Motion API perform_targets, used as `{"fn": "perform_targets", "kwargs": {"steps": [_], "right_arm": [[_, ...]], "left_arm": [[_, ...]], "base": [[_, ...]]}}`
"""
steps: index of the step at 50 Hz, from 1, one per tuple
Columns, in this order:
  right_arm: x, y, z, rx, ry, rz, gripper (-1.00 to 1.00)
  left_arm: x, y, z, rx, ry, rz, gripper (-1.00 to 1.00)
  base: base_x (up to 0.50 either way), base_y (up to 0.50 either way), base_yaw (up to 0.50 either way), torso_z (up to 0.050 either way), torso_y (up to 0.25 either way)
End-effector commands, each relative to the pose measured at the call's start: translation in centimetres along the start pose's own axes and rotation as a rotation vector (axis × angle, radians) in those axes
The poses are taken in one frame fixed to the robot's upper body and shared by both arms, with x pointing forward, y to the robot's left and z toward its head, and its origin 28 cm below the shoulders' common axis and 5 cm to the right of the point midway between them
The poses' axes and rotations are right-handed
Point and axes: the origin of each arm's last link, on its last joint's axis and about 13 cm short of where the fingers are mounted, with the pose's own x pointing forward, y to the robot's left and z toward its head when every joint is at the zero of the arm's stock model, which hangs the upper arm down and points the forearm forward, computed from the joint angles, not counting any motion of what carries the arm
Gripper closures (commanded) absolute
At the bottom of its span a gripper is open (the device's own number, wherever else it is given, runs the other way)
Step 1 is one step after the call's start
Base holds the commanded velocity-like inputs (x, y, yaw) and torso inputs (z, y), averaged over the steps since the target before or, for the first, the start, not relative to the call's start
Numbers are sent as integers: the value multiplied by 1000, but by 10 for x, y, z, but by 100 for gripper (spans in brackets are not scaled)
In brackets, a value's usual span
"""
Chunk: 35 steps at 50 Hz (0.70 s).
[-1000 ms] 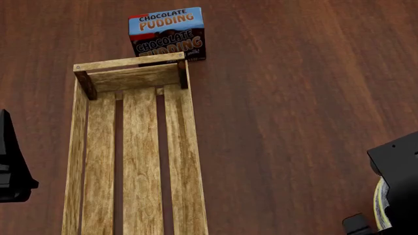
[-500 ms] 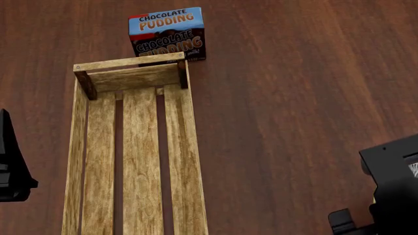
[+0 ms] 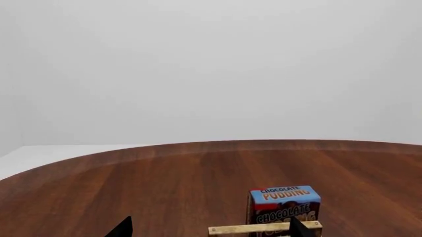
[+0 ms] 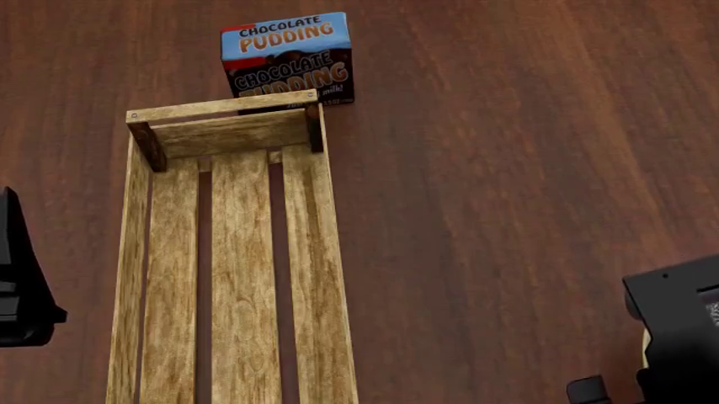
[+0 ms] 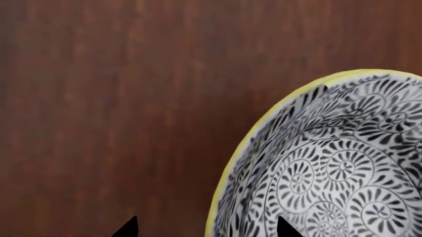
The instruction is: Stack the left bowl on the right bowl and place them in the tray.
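Note:
A bowl [image 5: 343,168] with a yellow rim and a black-and-white swirl pattern inside sits on the dark wood table. My right gripper [image 5: 205,230] is open. Its two fingertips stand either side of the bowl's rim, one over the table, one over the bowl's inside. In the head view only a yellow sliver of the bowl [image 4: 647,349] shows beside my right arm [image 4: 679,328]. No second bowl is in view. The long light-wood tray [image 4: 318,252] lies empty left of centre. My left gripper [image 3: 209,230] is open and empty, facing the tray's far end [image 3: 264,228].
A blue-and-brown chocolate pudding box [image 4: 288,57] stands just behind the tray's far end and also shows in the left wrist view [image 3: 283,205]. My left arm [image 4: 23,286] hangs at the left edge beside the tray. The table's curved far edge [image 3: 211,144] lies beyond.
My right arm has shifted down in the head view's bottom right corner and now covers most of the bowl rim that showed a second ago. The left arm, tray and box have not moved.

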Motion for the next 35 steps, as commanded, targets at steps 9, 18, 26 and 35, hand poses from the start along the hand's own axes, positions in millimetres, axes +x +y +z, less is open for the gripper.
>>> {"fn": "perform_targets", "kwargs": {"steps": [9,18,26,35], "right_arm": [[11,2,-9,16,24,9,-100],[16,2,-14,26,35,11,-100],[20,1,-20,43,57,6,-100],[25,0,-27,53,118,-24,100]], "left_arm": [[0,0,-2,3,2,-1,-100],[0,-1,-2,5,3,-4,-100],[0,-1,-2,8,4,-4,-100],[0,-1,-3,9,5,-1,-100]], "base": [[0,0,0,0,0],[0,0,0,0,0],[0,-1,0,0,0],[1,-1,0,0,0]]}}
